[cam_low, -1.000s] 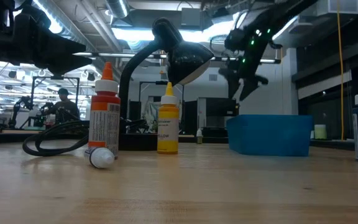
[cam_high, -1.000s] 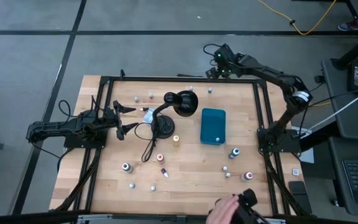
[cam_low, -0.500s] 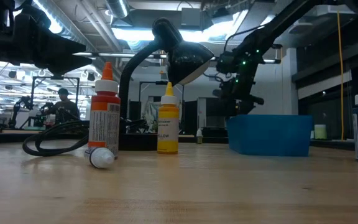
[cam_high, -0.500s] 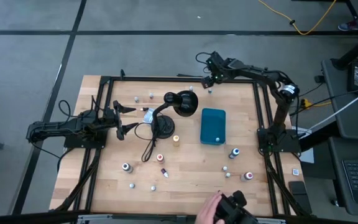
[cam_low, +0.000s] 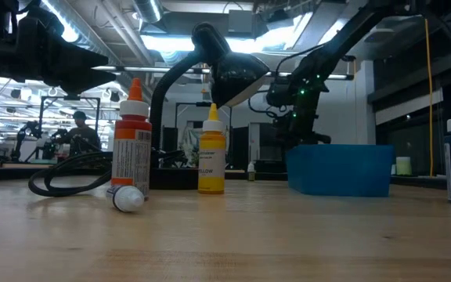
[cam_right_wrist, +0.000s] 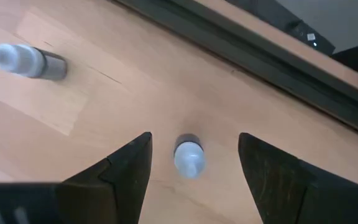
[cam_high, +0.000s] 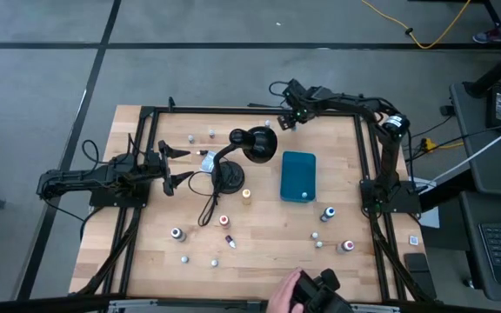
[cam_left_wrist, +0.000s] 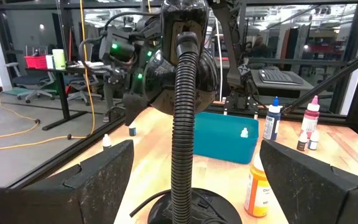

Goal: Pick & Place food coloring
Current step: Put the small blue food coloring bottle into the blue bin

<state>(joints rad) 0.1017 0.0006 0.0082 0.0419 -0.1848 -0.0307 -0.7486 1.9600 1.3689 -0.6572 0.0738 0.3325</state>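
Several tiny food coloring bottles stand scattered on the wooden table [cam_high: 146, 261]; in the low view an orange one [cam_low: 132, 137] and a yellow one [cam_low: 211, 153] are closest. My right gripper [cam_high: 286, 119] hangs open at the table's far edge, pointing down. In its wrist view its fingers [cam_right_wrist: 194, 142] stand on either side of one white-capped bottle [cam_right_wrist: 188, 157] without touching it; a second bottle [cam_right_wrist: 27, 60] is nearby. My left gripper [cam_high: 177, 165] waits open at the table's left, facing the lamp.
A black desk lamp [cam_high: 249, 145] with a coiled cord stands mid-table, and a teal box [cam_high: 298, 176] with a small bottle inside sits to its right. A black frame rail [cam_right_wrist: 241, 50] borders the far edge. A person's hand holding a dark device [cam_high: 307, 294] is at the near edge.
My right gripper has swung from beyond the far edge toward the table's left and come down, so it now hangs low over the small bottle at the far edge. The hand with the device at the near edge has shifted left.
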